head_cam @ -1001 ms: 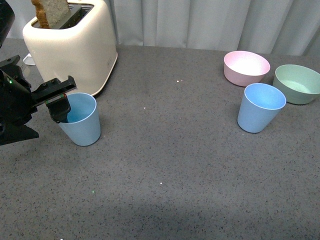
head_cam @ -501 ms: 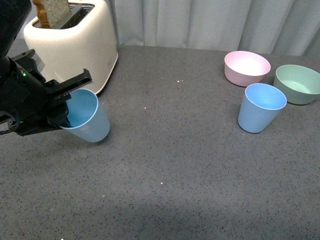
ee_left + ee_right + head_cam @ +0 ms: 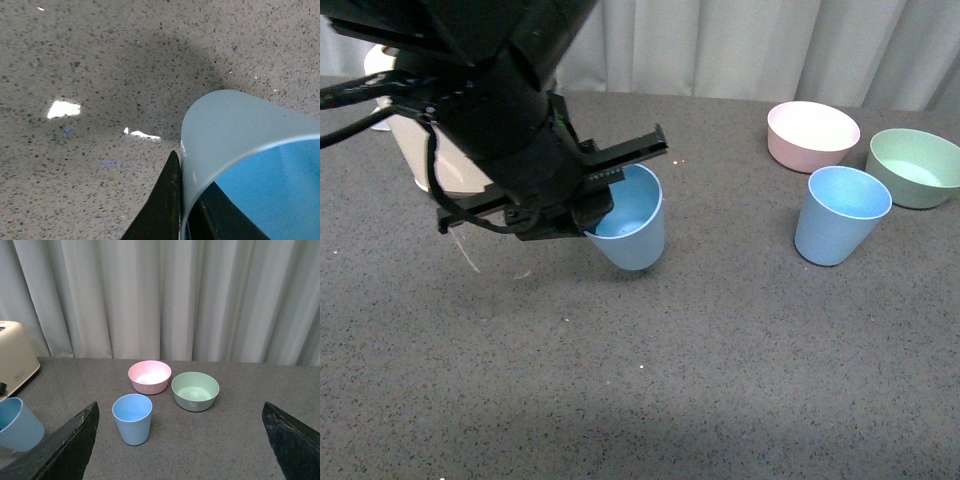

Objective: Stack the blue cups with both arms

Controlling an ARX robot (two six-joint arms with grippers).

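My left gripper [image 3: 605, 190] is shut on the rim of one light blue cup [image 3: 632, 228] and holds it tilted above the grey table, left of centre. In the left wrist view the cup's wall [image 3: 225, 130] sits pinched between the two black fingers [image 3: 165, 210]. The second blue cup [image 3: 841, 214] stands upright at the right, in front of the bowls; it also shows in the right wrist view [image 3: 132, 418]. My right gripper [image 3: 177, 450] is open and empty, well back from that cup. The held cup shows at the edge of that view [image 3: 17, 425].
A pink bowl [image 3: 812, 135] and a green bowl [image 3: 916, 166] stand behind the second cup. A cream toaster [image 3: 440, 160] is at the back left, mostly hidden by the left arm. A white curtain hangs behind the table [image 3: 720, 380].
The left arm has lifted the blue cup off the table beside the toaster and carried it right, toward the table's middle. The second cup and the bowls have not moved.
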